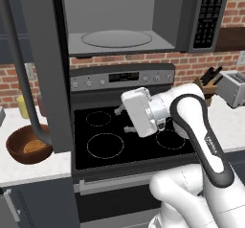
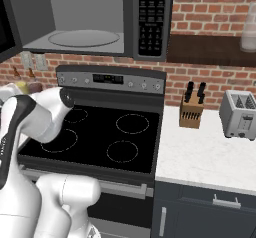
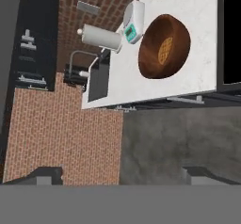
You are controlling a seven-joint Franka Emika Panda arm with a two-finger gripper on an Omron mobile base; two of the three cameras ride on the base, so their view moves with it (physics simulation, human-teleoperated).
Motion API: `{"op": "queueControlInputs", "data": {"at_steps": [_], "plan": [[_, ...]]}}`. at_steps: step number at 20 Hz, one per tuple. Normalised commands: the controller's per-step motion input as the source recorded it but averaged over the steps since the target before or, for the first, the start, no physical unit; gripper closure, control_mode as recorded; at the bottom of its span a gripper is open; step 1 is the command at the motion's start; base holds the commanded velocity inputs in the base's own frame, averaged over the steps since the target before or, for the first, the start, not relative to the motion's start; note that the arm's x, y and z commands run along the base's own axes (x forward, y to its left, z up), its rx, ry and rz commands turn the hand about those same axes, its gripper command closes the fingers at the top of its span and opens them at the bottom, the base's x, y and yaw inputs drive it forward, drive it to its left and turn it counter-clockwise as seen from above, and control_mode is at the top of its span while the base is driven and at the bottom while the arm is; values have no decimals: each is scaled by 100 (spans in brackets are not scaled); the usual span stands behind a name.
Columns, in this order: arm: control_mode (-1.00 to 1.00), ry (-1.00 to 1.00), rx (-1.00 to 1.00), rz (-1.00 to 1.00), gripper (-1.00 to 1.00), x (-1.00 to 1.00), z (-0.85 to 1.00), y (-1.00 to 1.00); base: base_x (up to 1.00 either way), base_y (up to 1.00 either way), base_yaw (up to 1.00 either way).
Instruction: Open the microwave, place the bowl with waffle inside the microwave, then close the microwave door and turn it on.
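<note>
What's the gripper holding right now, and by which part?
Nothing. In the hand view the fingertips stand wide apart with bare space between them. The bowl with the waffle sits on the counter, untouched, away from the gripper.

The microwave door (image 1: 40,64), swung open, is cut by the left base view's top and left edges, and its frame covers the bowl (image 1: 26,145) at 3 o'clock. The waffle (image 1: 34,147) shows only in part. The keypad (image 1: 209,14) legends are too small to read. The tool (image 3: 120,173) tips barely clear the hand view's bottom; jaws open and empty.
</note>
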Motion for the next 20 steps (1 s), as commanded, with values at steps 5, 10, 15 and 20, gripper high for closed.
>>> {"op": "queueControlInputs", "data": {"at_steps": [5,10,15,20], "plan": [[-100,16,-23,0,-100,34,-49,3,0,0,0],[-100,15,-24,0,-100,31,-49,19,0,0,0],[-100,4,-19,0,-100,31,-48,51,0,0,0],[-100,2,-8,0,-100,16,-27,44,0,0,0]]}}
